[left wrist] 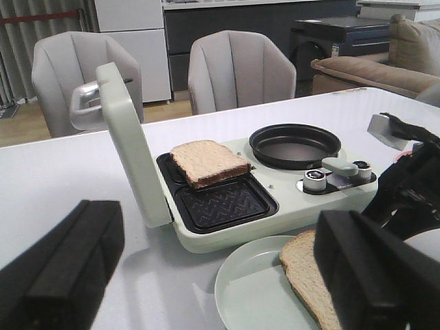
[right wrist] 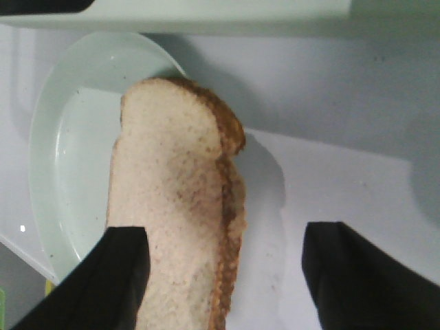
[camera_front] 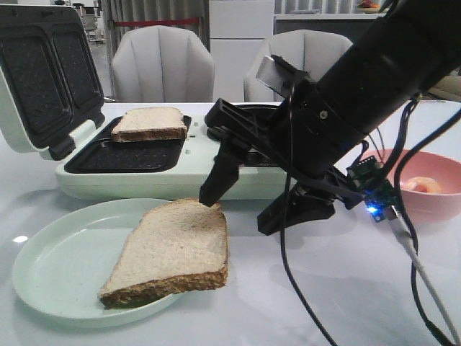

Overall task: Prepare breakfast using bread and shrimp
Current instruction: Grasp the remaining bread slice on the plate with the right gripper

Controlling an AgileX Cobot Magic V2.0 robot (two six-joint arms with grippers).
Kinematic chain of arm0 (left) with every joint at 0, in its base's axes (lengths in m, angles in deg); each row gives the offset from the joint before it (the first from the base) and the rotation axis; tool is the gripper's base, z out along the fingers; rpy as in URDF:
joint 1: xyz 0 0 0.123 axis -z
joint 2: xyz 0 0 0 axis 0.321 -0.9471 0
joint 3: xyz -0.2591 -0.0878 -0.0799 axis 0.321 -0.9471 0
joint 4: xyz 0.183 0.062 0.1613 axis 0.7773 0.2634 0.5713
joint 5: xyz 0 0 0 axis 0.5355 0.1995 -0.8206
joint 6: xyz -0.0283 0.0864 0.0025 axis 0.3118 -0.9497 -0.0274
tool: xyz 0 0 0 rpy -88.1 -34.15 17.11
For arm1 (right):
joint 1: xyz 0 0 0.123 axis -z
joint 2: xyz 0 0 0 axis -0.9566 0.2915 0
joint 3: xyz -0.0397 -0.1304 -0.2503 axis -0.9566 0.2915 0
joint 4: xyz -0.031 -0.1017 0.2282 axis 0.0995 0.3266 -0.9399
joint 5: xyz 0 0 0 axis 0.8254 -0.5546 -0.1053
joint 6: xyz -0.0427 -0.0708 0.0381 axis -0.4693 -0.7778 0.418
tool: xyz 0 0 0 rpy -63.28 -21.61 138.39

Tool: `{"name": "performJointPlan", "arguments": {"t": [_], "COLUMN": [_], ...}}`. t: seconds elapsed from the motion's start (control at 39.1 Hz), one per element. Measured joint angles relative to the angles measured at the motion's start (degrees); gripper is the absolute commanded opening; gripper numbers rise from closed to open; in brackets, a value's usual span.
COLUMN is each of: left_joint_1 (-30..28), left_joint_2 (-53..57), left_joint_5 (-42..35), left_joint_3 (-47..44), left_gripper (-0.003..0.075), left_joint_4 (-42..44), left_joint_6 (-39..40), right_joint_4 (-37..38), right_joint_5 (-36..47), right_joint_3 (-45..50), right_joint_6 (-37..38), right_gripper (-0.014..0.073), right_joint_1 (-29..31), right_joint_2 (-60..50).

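Note:
One bread slice lies on the pale green plate, its right crust hanging over the rim. My right gripper is open and straddles that crust: one finger over the slice's far corner, the other above the table. In the right wrist view the bread passes between the open right gripper. A second slice rests in the breakfast maker's rear grill tray. The shrimp lies in the pink bowl. My left gripper hangs open and empty above the table near the plate.
The pale green breakfast maker stands behind the plate with its lid raised at the left and a round black pan on its right half. Cables trail from the right arm over the table. Two grey chairs stand beyond the table.

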Motion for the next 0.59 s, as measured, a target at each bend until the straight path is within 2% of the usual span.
{"name": "performJointPlan", "arguments": {"t": [0.33,0.46,0.59], "left_joint_1": [0.00,0.00,0.00], "left_joint_2": [0.25,0.25,0.25], "left_joint_5": [-0.04,-0.04,-0.04], "left_joint_3": [-0.12,-0.12,-0.12], "left_gripper": [0.0618,0.0618,0.0618], "left_joint_4": [-0.11,-0.11,-0.11], "left_joint_6": [0.00,0.00,0.00], "right_joint_4": [-17.31,-21.76,-22.51], "right_joint_5": [-4.78,-6.76,-6.65], "right_joint_3": [-1.80,-2.81,-2.89], "right_joint_6": [-16.00,-19.34,-20.14], "right_gripper": [0.0550,0.0404,0.0174], "right_joint_1": [1.12,1.12,1.12], "right_joint_2": [7.87,9.78,10.32]}}
